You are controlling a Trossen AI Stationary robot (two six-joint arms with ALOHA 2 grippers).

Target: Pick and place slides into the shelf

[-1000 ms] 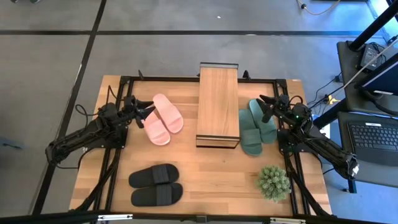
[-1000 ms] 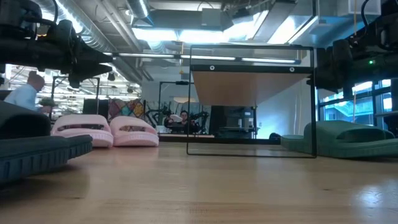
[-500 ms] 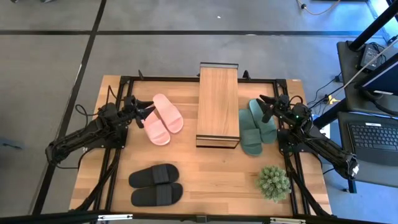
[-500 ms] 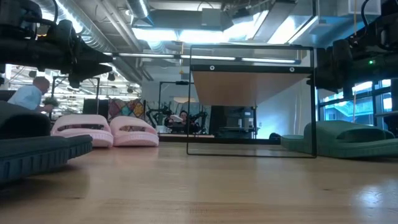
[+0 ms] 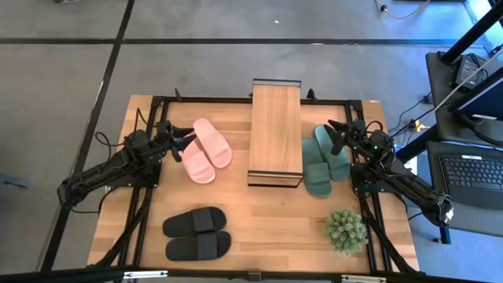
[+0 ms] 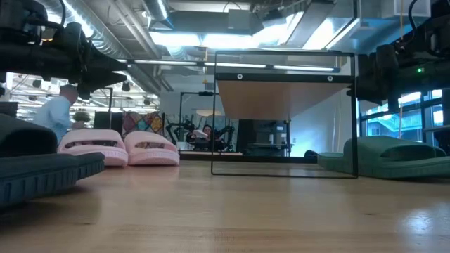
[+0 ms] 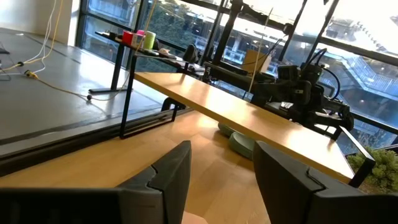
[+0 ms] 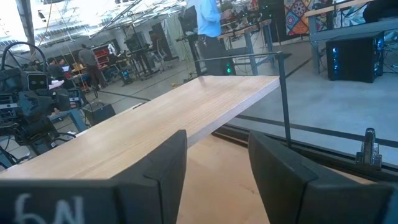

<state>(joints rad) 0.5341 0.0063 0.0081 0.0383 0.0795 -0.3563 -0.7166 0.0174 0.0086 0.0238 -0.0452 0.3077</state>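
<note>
Three pairs: slides lie on the table (image 5: 267, 220) around the shelf (image 5: 275, 132)
Pink slides (image 5: 204, 149): just beside the left gripper (image 5: 182, 139), on the shelf's left; long axes slanted, running from the far left toward the near right
Green slides (image 5: 324, 159): just beside the right gripper (image 5: 336, 135); long axes slightly slanted, roughly along the shelf
Black slides (image 5: 196, 233): near edge, well apart from both grippers; long axes lie crosswise
Left gripper: fingers parted, holding nothing
Right gripper: fingers parted, holding nothing
Shelf: centre of table; its long axis runs far to near
</note>
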